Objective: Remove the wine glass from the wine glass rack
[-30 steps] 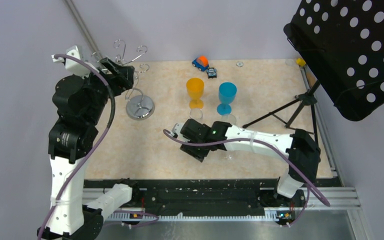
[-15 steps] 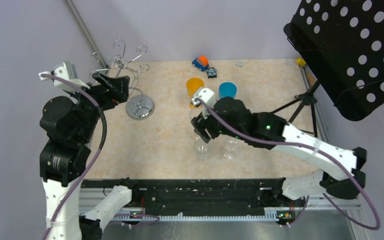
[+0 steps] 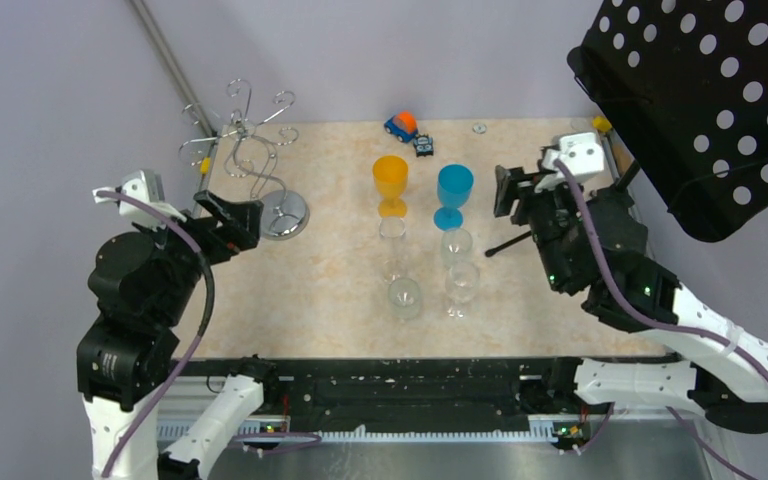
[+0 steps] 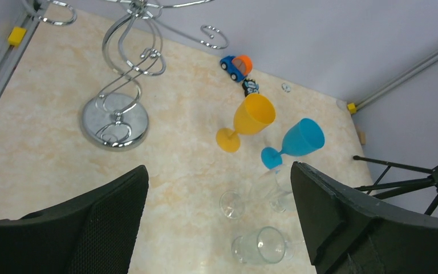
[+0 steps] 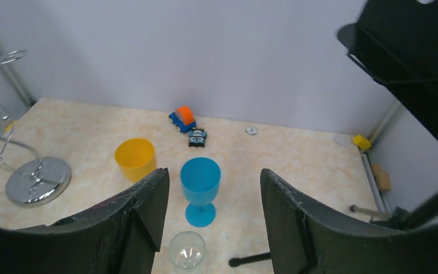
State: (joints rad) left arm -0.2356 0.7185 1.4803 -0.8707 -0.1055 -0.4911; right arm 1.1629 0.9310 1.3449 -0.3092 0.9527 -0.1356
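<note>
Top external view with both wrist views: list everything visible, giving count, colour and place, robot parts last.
wine glass rack: one, chrome, far left.
orange glass: one, orange, mid-table.
blue glass: one, blue, right of orange.
clear glasses: four, colourless, nearer the arms.
toy car: one, blue-orange, far edge.
small toy: one, dark, beside car.
music stand: one, black, right.
table: one, beige.
left gripper: one, black, open, by rack.
right gripper: one, black, open, right side.
</note>
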